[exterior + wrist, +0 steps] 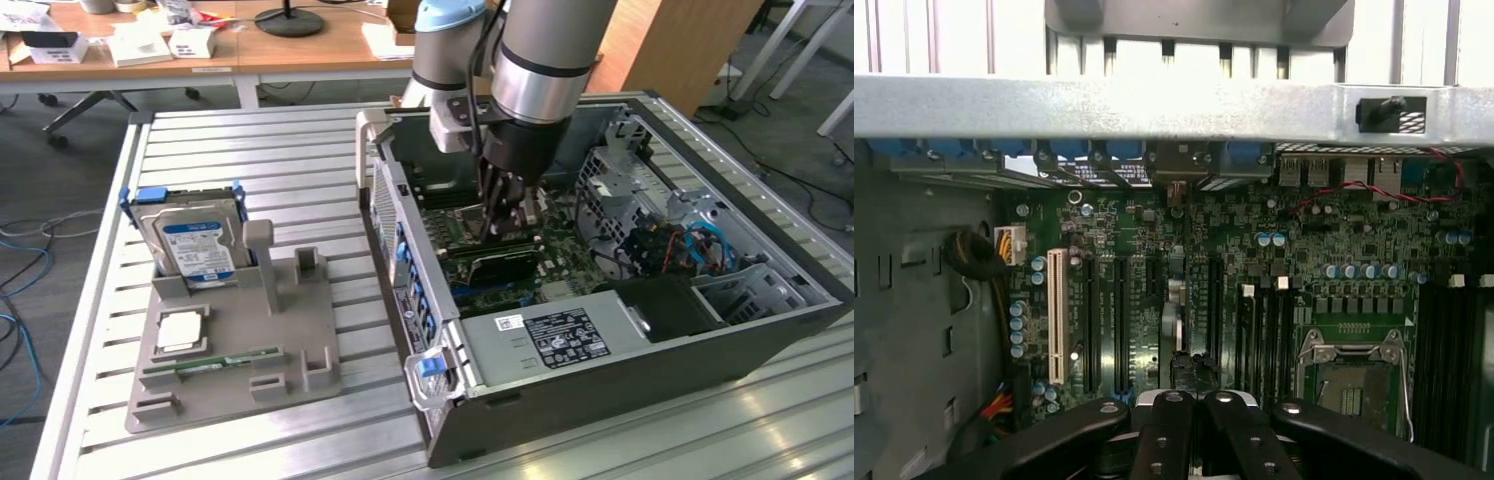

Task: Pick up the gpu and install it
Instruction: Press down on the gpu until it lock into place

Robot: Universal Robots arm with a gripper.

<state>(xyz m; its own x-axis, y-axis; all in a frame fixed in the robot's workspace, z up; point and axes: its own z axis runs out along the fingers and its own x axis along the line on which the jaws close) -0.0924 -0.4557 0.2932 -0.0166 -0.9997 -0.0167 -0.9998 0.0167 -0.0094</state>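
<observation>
- The gripper [505,222] points straight down into the open computer case [747,345]. Its dark fingers are pressed together, closed.
- In the wrist view the gripper [1191,402] also looks closed, with its black fingers [1166,430] side by side low over the board.
- Right under the fingertips in the exterior view there is a dark flat card, the gpu [501,265]. It sits down on the green board [567,262], inside the case. I cannot tell if the fingers are pinching it or just touching its top edge.
- In the wrist view the board [1254,260] has long black slots and one white slot [1057,315]. There is a square silver socket [1351,375] to one side, with nothing in it.
- Near the front of the case lies a grey power box [554,335] with a black label.
- Blue and red wires [681,245] show in the case on the exterior view's right.
- The case lies on its side on a table [227,140] made of metal slats.
- Well apart from the case, on the exterior view's left, a grey stand [227,340] sits on the table.
- A hard drive [194,245] stands upright at the back of that stand – it has a blue and white label.
- In front of it a square chip [180,330] lies flat, and a thin green stick [214,365] lies just in front of the chip.
- Behind the table is a wooden desk [320,50] with small boxes on it.
</observation>
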